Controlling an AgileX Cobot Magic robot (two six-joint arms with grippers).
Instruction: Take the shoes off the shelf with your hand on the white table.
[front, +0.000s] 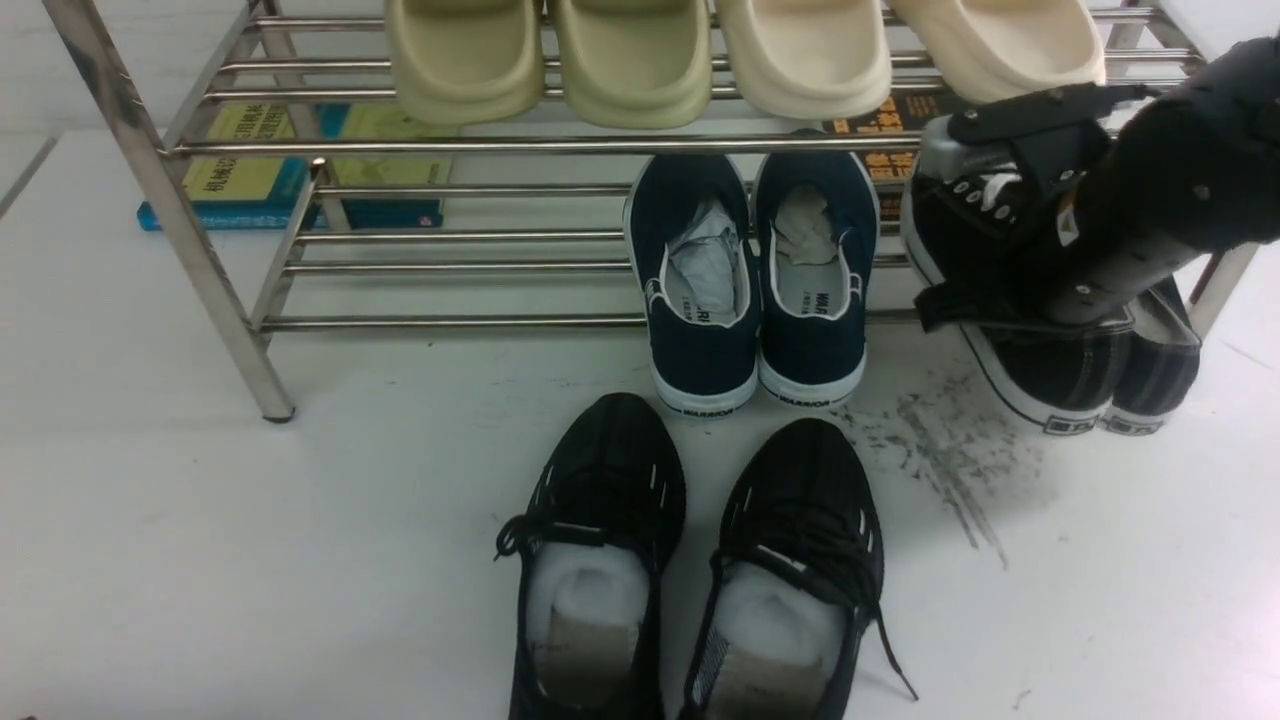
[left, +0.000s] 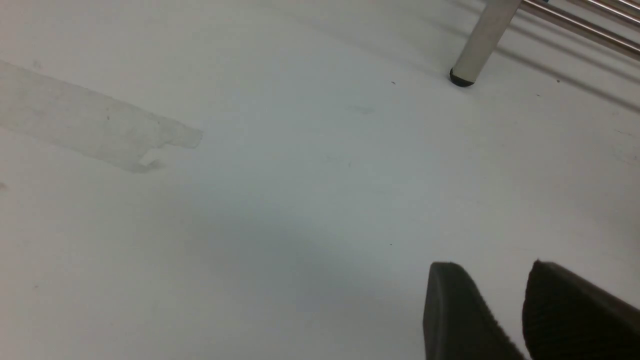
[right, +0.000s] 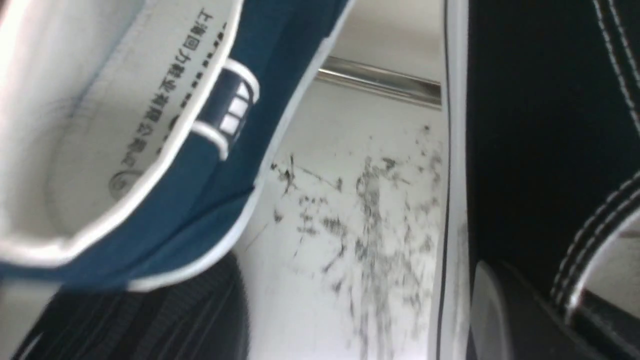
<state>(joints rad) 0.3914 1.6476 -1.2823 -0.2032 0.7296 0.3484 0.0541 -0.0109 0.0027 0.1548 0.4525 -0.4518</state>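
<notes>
A two-tier shoe rack of shiny steel bars (front: 430, 147) stands on the flat white worktop (front: 200, 520). Its upper tier carries two pairs of moulded foam slides, a pale olive pair (front: 550, 55) to the left and a cream pair (front: 900, 45) to the right. Near the middle of the lower tier sits a pair of navy canvas slip-ons with white trim (front: 755, 290). Each has crumpled paper stuffed inside, and their heels poke out past the front bar.

The pair of black canvas low-top sneakers (front: 1060, 380) with white soles lies at the right end of the same lower tier. Their toes are under the upper tier and their heels jut out in front, beside a patch of dark scuff marks (front: 950, 450).

The black-and-grey right hand (front: 985, 215) is down at the left sneaker of that pair, by its laced opening. It straddles the shoe's side wall and is clamped on it.

The left hand (left: 507, 300) hangs low over the worktop near a rack leg, its two ribbed black fingers slightly apart and holding nothing.

In front of the rack, a pair of all-black mesh sneakers with black laces (front: 690, 560) stands on the worktop, with white padding and cardboard inside each. A blue-and-yellow book (front: 260, 180) lies flat beneath the rack's left part.
</notes>
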